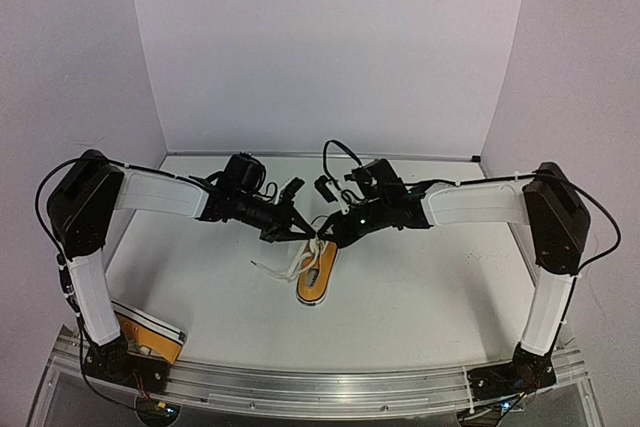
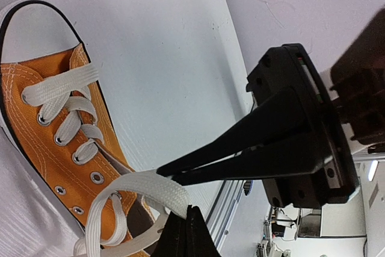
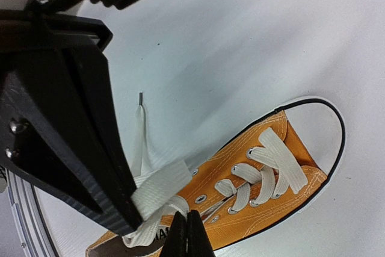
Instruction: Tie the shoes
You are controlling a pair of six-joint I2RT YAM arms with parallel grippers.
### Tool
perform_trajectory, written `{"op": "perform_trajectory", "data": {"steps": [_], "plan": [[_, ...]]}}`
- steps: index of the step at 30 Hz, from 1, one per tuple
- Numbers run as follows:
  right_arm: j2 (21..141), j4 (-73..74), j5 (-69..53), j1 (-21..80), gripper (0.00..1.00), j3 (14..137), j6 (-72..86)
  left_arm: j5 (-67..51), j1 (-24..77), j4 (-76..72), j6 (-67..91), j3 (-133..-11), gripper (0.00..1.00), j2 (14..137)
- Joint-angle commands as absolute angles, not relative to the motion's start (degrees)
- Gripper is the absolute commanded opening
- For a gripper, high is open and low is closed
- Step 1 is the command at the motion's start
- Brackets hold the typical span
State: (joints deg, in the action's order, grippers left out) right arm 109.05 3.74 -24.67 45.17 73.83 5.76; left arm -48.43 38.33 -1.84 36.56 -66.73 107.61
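Observation:
One orange-yellow shoe with white laces lies mid-table, toe toward the arms. It also shows in the left wrist view and the right wrist view. Both grippers meet just above its tongue end. My left gripper is shut on a loop of white lace, its tips pinching the band. My right gripper is shut on the same lace, fingertip to fingertip with the left. Its own tips close at the lace. The second shoe lies near the left arm's base, partly hidden.
A free lace end trails on the white table left of the shoe, also in the right wrist view. White walls close the back and sides. An aluminium rail runs along the near edge.

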Motion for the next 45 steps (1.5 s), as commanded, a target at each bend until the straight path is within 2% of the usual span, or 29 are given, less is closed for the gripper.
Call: {"op": "perform_trajectory", "data": {"steps": [1, 8, 14, 19, 24, 38, 45], "plan": [[105.04, 1.36, -25.09, 45.37, 0.0, 72.88, 5.19, -48.37, 37.94, -6.92, 38.6, -65.07, 0.0, 108.43], [103.83, 0.54, -25.8, 45.41, 0.0, 70.5, 5.19, -43.48, 35.79, -9.0, 41.96, -64.14, 0.0, 108.55], [103.17, -1.78, -26.71, 45.4, 0.0, 70.22, 5.25, -44.62, 35.91, -13.78, 45.98, -64.37, 0.0, 111.64], [103.07, -3.4, -27.76, 45.38, 0.0, 69.72, 4.84, -43.59, 36.87, -9.13, 42.82, -66.86, 0.0, 112.51], [103.35, -4.12, -28.53, 45.42, 0.0, 69.7, 4.66, -42.8, 36.44, -10.76, 43.53, -67.88, 0.0, 113.52], [104.67, -3.68, -23.08, 45.35, 0.02, 71.24, 7.18, -56.44, 39.02, -16.09, 43.55, -65.07, 0.0, 110.7], [103.84, -3.69, -22.28, 45.37, 0.02, 70.84, 7.24, -58.21, 40.13, -15.65, 42.59, -63.11, 0.0, 109.77]]}}
